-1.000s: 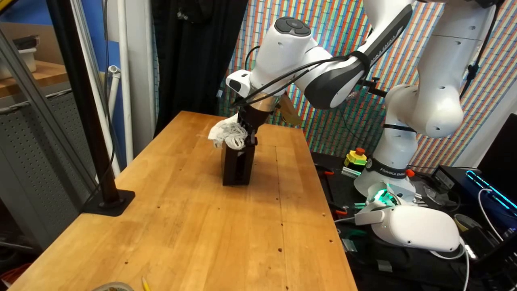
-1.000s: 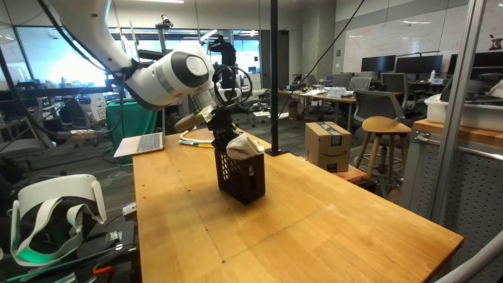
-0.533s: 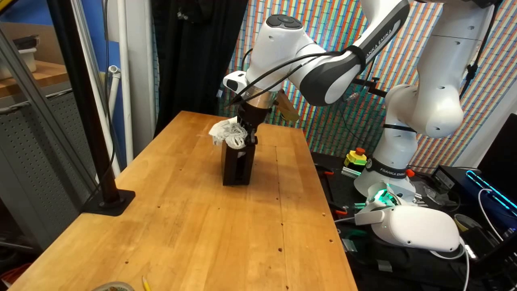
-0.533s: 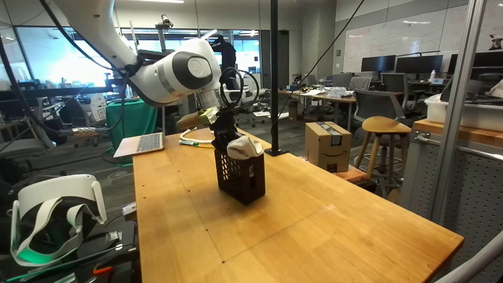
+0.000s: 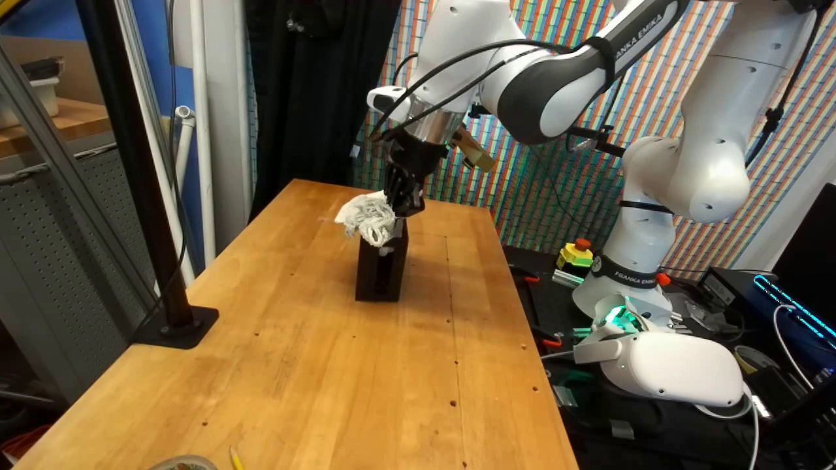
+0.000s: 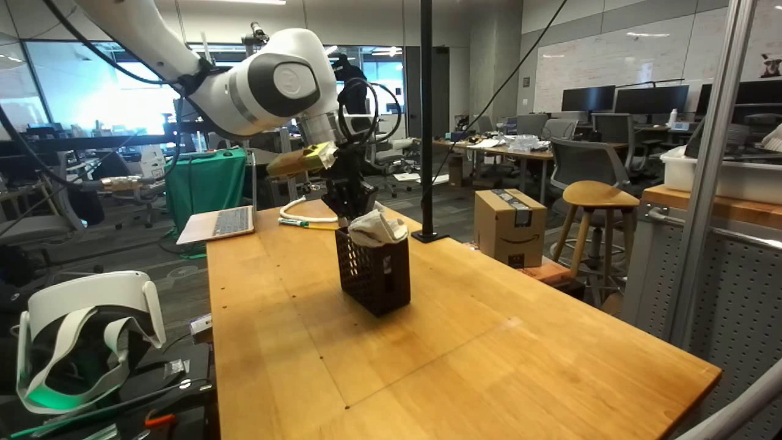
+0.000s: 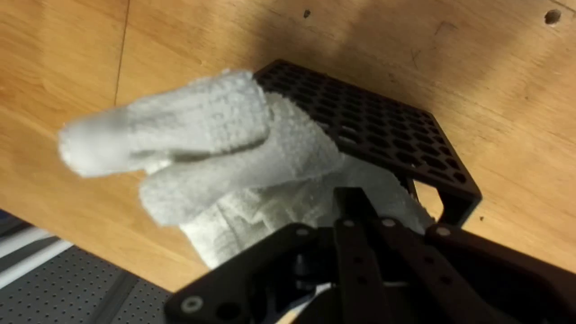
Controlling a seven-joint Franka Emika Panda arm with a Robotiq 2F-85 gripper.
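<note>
A dark, upright basket with lattice sides (image 6: 374, 276) stands on the wooden table in both exterior views. Draped over its top edge is a crumpled white cloth (image 5: 367, 217), part of which hangs outside. My gripper (image 7: 352, 198) comes down at a tilt just above the basket's rim, right beside the cloth. In the wrist view its fingers are together, with the cloth (image 7: 202, 119) beneath and past them; no fold shows between the fingertips. Whether the tips touch the cloth is hidden. The basket's lattice wall (image 7: 373, 123) lies close to the fingers on the upper right.
A black pole (image 5: 144, 176) is fixed at the table's edge. A laptop (image 6: 227, 222) and a white cable (image 6: 305, 215) lie at the table's end. A pencil (image 5: 236, 459) and a bowl (image 5: 184, 464) sit near the front. A headset (image 5: 679, 369) rests beside the table.
Over the last half second my gripper has risen, its tips coming up out of the basket. The basket has shifted slightly; the cloth stays on it, sagging a little lower.
</note>
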